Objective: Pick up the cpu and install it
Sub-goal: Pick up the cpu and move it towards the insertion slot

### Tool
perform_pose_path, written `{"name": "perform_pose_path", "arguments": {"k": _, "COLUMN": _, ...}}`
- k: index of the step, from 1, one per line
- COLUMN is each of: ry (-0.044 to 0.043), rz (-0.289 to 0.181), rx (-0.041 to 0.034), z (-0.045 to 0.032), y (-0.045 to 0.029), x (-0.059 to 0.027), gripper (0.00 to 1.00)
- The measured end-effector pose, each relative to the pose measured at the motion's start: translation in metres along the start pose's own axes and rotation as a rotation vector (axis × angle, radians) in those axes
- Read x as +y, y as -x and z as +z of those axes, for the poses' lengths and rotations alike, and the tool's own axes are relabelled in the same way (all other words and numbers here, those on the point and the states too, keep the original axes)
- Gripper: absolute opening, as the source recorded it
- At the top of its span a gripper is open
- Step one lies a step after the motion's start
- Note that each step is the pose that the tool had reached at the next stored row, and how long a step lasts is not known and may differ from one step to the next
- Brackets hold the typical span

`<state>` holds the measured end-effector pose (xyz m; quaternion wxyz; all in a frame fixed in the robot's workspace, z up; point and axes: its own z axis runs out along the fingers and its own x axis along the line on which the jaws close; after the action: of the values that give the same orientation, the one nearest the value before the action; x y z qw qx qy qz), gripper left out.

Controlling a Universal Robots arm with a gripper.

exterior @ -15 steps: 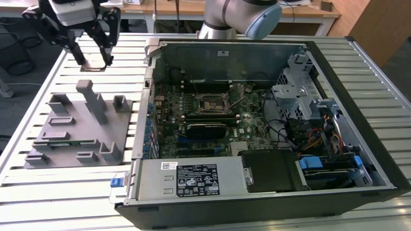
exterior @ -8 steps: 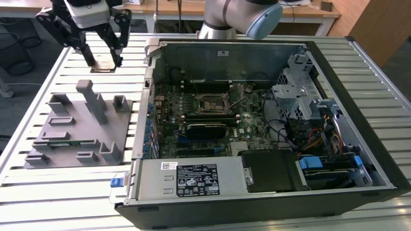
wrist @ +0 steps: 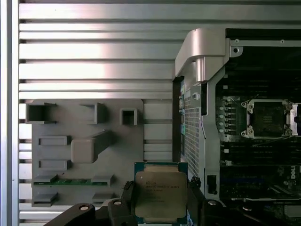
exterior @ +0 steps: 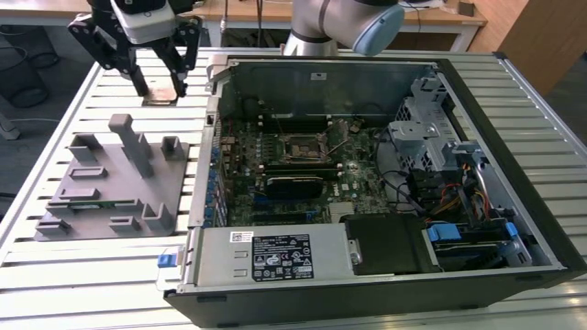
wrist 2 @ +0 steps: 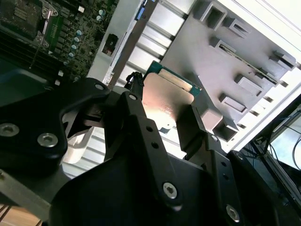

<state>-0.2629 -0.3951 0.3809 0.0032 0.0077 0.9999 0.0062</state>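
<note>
While the tool [exterior: 161, 92] hangs over the slatted worktop [exterior: 82, 278], we log it as clamped on the cpu [wrist: 161, 190]: one black finger [wrist: 126, 200] presses each of two opposite edges.

First wrist view: the chip's silver-grey top faces the camera, with a thin green border around it. It overlaps the edge of the grey tray [wrist: 122, 155] that lies beyond it.

Second wrist view: the same chip [wrist 2: 167, 101] is seen obliquely, with bright glare on its face and a green corner past the fingers. This view shows the finger linkages and screws up close, which the first wrist view does not.

Below the chip, the tray carries upright posts and pockets. A thin green strip [wrist: 70, 180] lies in one slot.

Just beside the tray stands the open computer case [wrist: 202, 52]. Inside it, the first wrist view shows the square socket [wrist: 268, 117] with its metal frame, well apart from the chip.

Exterior view: the tool sits past the tray's far end, to the exterior view's left of the case. The chip between the fingertips is only a small bright patch here. This view alone shows the whole motherboard [exterior: 275, 199], the labelled power supply [exterior: 275, 256] at the case's near side, and the grey arm [exterior: 335, 24] behind the case.
</note>
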Motion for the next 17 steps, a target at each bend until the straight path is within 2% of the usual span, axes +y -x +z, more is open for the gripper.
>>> {"name": "perform_pose_path", "arguments": {"k": 17, "ry": 0.0, "rz": 0.0, "rx": 0.0, "z": 0.0064, "y": 0.0329, "x": 0.0005, "gripper": 0.53}}
